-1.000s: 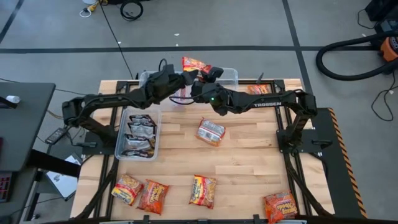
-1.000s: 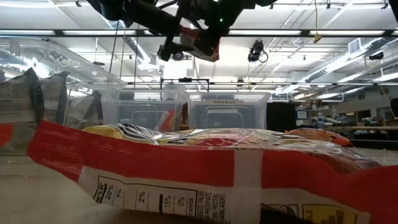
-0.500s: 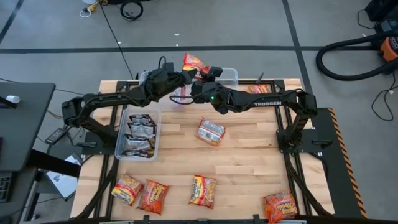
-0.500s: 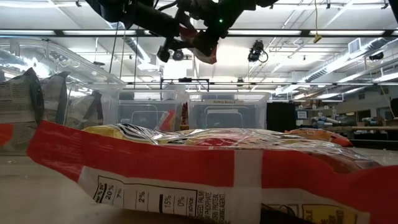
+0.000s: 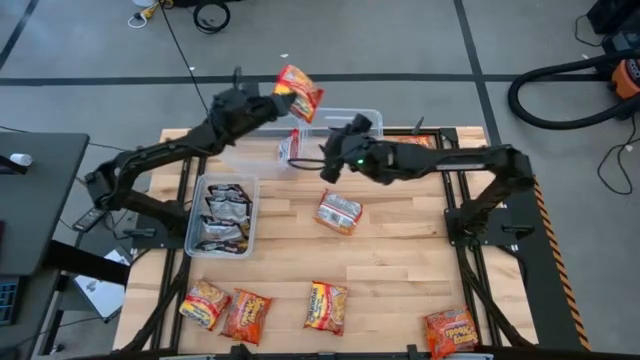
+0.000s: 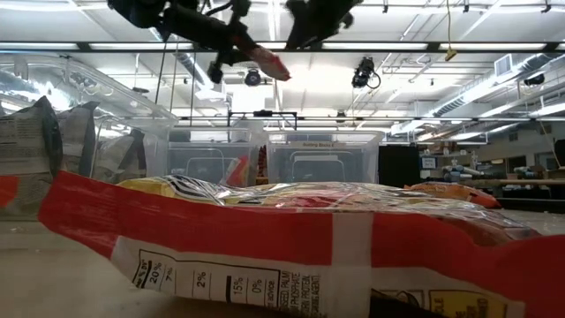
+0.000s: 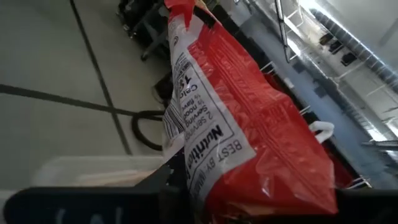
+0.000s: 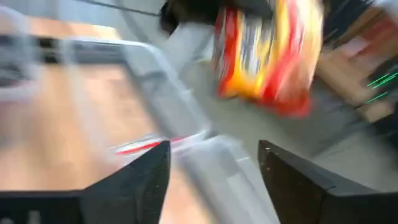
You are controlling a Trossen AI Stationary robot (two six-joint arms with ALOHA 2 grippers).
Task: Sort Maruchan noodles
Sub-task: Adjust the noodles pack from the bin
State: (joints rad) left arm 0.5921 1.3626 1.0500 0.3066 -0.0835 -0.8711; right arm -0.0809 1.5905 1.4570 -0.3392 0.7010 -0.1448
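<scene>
An orange-red packet (image 5: 298,90) is pinched by the left end effector (image 5: 277,92) at upper centre of the high view, past the clear bin (image 5: 365,118). If released there, it would fall off the tabletop (image 5: 400,260). The right end effector (image 5: 352,128) is spread, empty.

Glossy crinkled plastic packet (image 7: 249,137) — clear plastic bin (image 5: 365,122), matt wooden table (image 5: 400,260).

Before me a wooden table (image 5: 400,270), a clear plastic bin (image 5: 192,215) on its left side, another clear bin (image 5: 368,120) at the far edge; a black vacuum hose (image 5: 560,95) lies on the floor beyond
</scene>
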